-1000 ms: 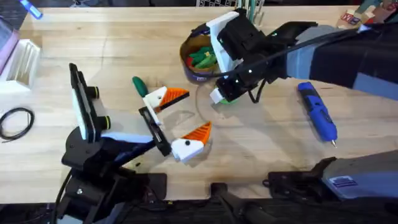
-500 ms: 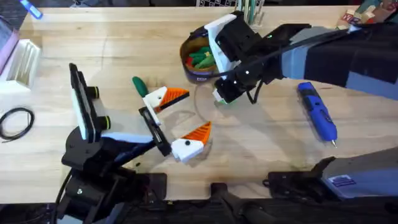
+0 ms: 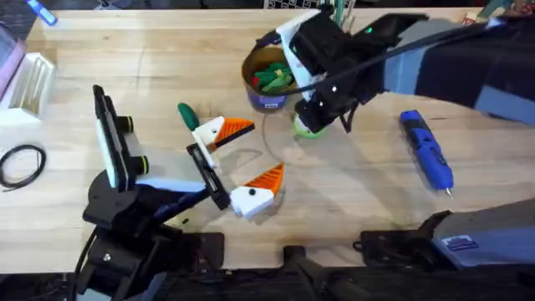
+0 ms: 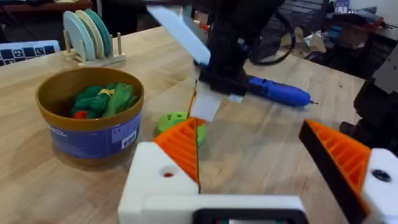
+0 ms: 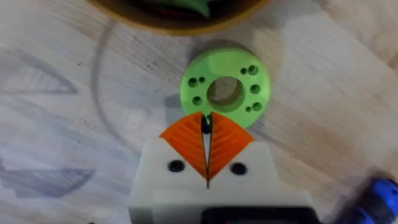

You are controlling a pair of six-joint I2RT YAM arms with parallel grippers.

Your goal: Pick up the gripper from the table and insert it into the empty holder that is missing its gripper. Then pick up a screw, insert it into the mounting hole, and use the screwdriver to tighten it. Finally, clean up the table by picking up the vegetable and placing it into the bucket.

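Observation:
My left gripper [image 3: 266,149] lies open on the table, each white holder [image 4: 160,180] carrying an orange ribbed gripper finger [image 4: 183,144]. My right gripper [image 3: 313,115] hangs just above a bright green disc [image 3: 308,128], beside the bucket [image 3: 269,103]. In the right wrist view its orange pads [image 5: 186,140] are shut together with a small dark screw [image 5: 205,124] pinched at the tips, over the disc [image 5: 249,74]. A dark green vegetable [image 3: 185,114] lies left of the left gripper. The blue screwdriver [image 3: 426,150] rests on the table at the right.
The bucket [image 4: 90,134] holds green and red toy vegetables. A white rack [image 3: 29,79] and a black cable loop [image 3: 21,163] sit at the far left. A black upright fixture [image 3: 109,138] stands near the left arm. A plate rack [image 4: 87,34] stands behind the bucket.
My right gripper has shifted slightly over the green disc, more of which now shows. The left arm, the screwdriver and the vegetable have not moved.

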